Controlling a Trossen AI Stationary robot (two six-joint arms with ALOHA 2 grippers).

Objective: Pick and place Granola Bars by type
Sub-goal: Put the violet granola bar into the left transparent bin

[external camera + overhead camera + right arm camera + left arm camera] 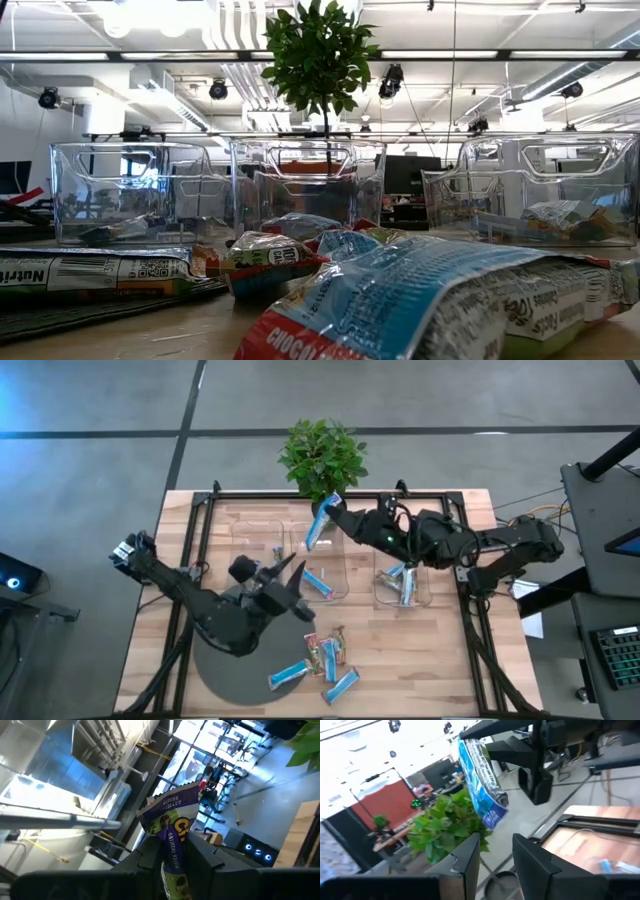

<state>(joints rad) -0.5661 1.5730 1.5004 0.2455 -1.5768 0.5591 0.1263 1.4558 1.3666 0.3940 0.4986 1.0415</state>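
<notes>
My right gripper [333,512] is raised over the far end of the middle clear tray [340,592] and is shut on a blue-and-white granola bar [318,530]. That bar also shows in the left wrist view [479,775] and the right wrist view [170,815]. My left gripper [297,588] is open and holds nothing; it is near the middle tray's left side, with fingers pointing toward the raised bar. Several more bars [325,660] lie in a loose pile on the table's near side. One blue bar [318,582] lies in the middle tray, and others [405,582] lie in the right tray. My right gripper pinches the blue-and-white bar between its two fingers [150,851], which lie across the wrapper. The crimped free end [172,795] sticks out past the fingertips. The bar is lifted clear of table and trays, and it hangs tilted in the air.
Three clear trays stand in a row across the table's middle; the left one [240,530] holds a small bar [277,550]. A potted plant [322,455] stands at the far edge. A dark round mat [225,675] lies at the near left. Black rails frame the table.
</notes>
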